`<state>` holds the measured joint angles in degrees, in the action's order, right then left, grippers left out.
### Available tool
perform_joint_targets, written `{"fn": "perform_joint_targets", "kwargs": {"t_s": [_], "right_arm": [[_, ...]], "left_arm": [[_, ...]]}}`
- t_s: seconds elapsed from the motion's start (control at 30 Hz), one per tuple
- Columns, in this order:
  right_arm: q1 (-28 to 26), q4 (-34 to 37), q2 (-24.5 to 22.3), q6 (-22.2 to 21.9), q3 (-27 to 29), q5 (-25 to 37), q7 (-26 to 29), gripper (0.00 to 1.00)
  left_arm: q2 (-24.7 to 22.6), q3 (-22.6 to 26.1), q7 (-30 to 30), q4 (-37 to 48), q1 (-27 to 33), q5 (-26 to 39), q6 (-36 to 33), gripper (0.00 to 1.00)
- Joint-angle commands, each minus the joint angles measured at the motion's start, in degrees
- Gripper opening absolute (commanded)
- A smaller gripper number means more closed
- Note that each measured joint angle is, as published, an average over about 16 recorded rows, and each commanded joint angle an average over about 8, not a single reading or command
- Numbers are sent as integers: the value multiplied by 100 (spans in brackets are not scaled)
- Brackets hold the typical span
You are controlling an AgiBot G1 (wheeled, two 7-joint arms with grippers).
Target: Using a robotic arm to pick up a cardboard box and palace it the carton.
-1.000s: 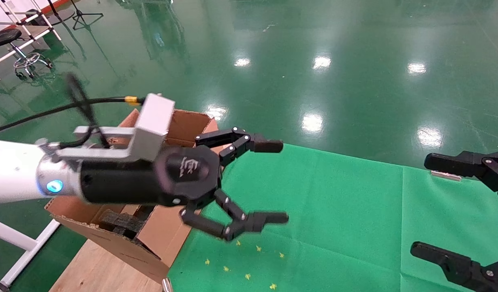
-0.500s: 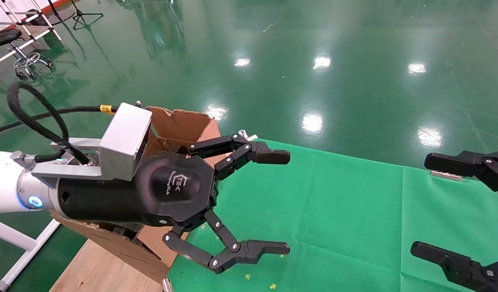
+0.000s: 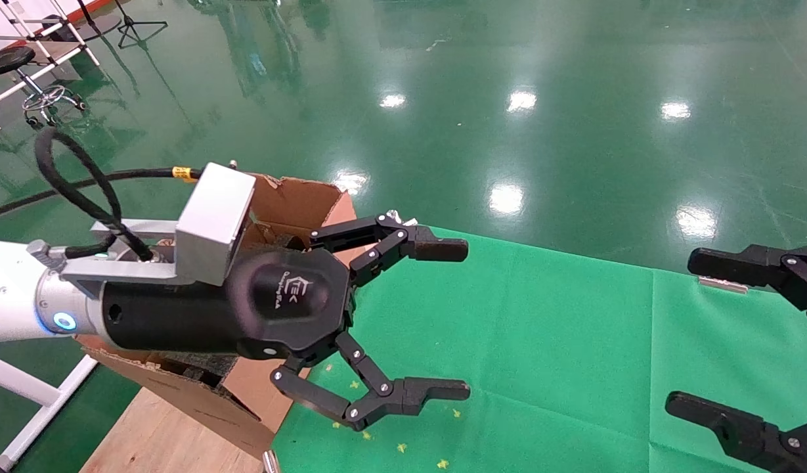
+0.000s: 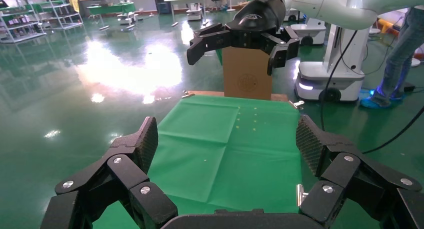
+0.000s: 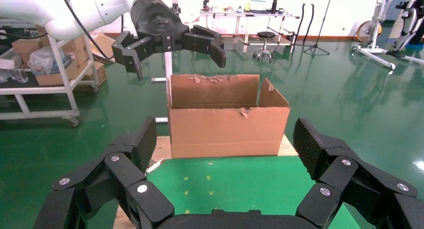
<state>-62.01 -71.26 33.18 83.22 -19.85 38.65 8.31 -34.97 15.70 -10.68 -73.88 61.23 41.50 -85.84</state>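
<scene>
My left gripper (image 3: 457, 319), on the white robotic arm (image 3: 9, 299), hangs open and empty over the green cloth (image 3: 541, 341), beside the carton (image 3: 305, 203). The carton is large, brown, with torn flaps and black foam (image 3: 199, 368) inside; it also shows in the right wrist view (image 5: 225, 129). A smaller brown cardboard box (image 4: 247, 79) with a round mark stands at the table's far right end, behind my right gripper (image 4: 243, 39). My right gripper (image 3: 689, 332) is open and empty at the right edge. My own jaws stand wide apart in both wrist views (image 4: 227, 139) (image 5: 224, 139).
The bare wooden tabletop (image 3: 147, 433) shows under the carton. A metal clip (image 3: 721, 284) holds the cloth's far edge. Glossy green floor lies beyond the table. A stool (image 3: 22, 66) stands far left; another robot's base (image 4: 330, 84) and a person stand past the right end.
My left gripper has rolled, risen a little higher over the cloth, and its jaws have stayed wide open. The right gripper has not moved.
</scene>
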Motion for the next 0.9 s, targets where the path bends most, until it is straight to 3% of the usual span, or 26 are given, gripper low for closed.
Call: {"fn": "perform_joint_targets", "kwargs": {"t_s": [0.03,0.9], "right_arm": [[0,0,0,0,0,0,0,100],[0,0,0,0,0,0,0,100]], "left_arm": [[-1,8,-2,8,8,8,5,100],[-5,36,-10,35,35,37,20,100]]}}
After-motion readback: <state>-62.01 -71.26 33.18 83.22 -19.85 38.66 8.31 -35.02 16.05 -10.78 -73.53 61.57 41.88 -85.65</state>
